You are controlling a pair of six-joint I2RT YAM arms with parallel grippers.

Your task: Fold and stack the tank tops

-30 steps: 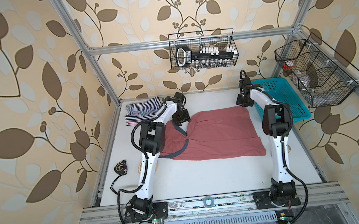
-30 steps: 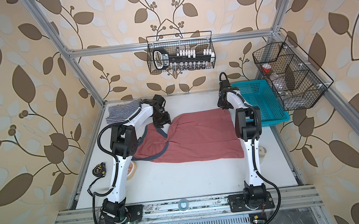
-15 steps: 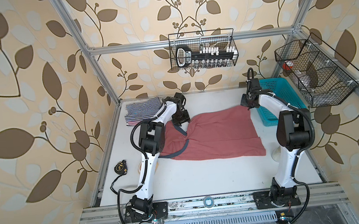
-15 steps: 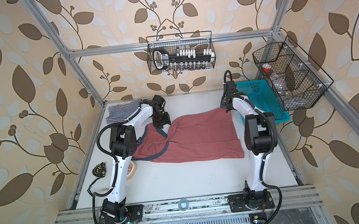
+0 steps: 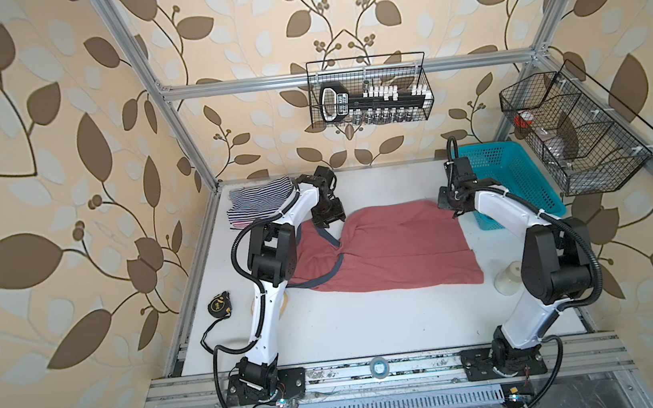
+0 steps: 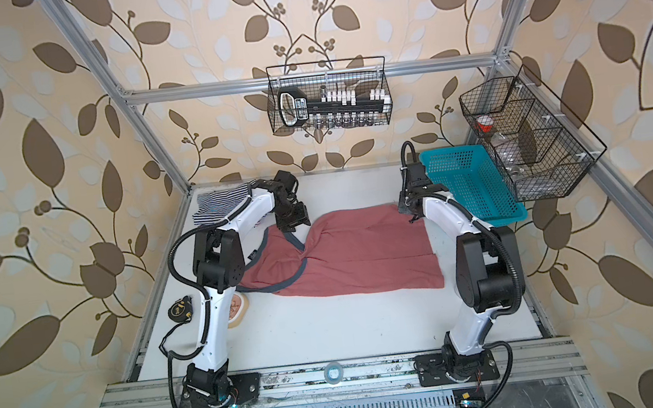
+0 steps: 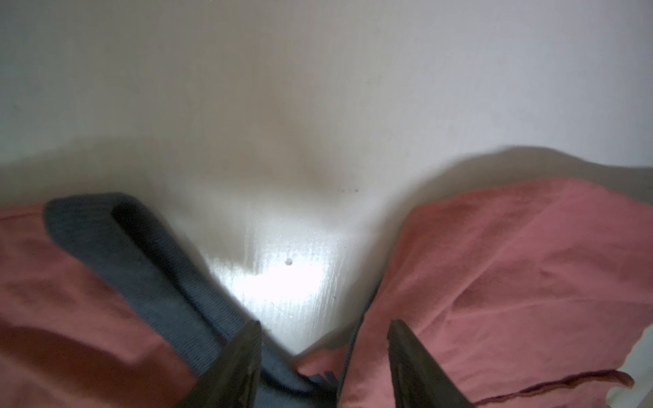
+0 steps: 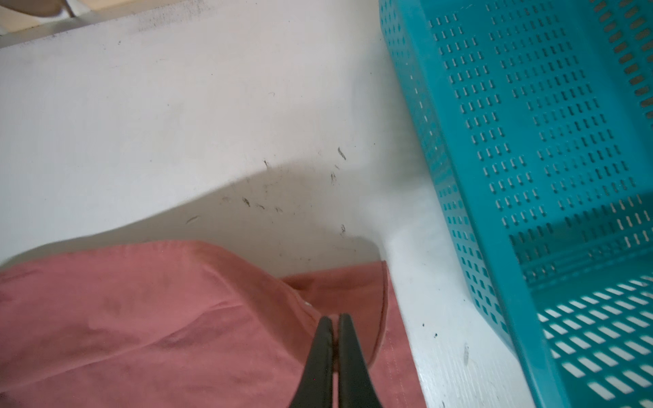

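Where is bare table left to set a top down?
Widest: the near strip between the dusty red tank top and the front rail. Narrower: the far strip between the striped tops and teal basket. Crowded: tape measure and tape roll at left, pale cup at right.

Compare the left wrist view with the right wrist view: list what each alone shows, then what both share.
Left wrist only: the grey-blue trim of the dusty red tank top, with the left gripper open over it. Right wrist only: the teal basket beside the cloth, and the right gripper shut, apparently pinching the top's corner. Both: the dusty red fabric lying on the white table.
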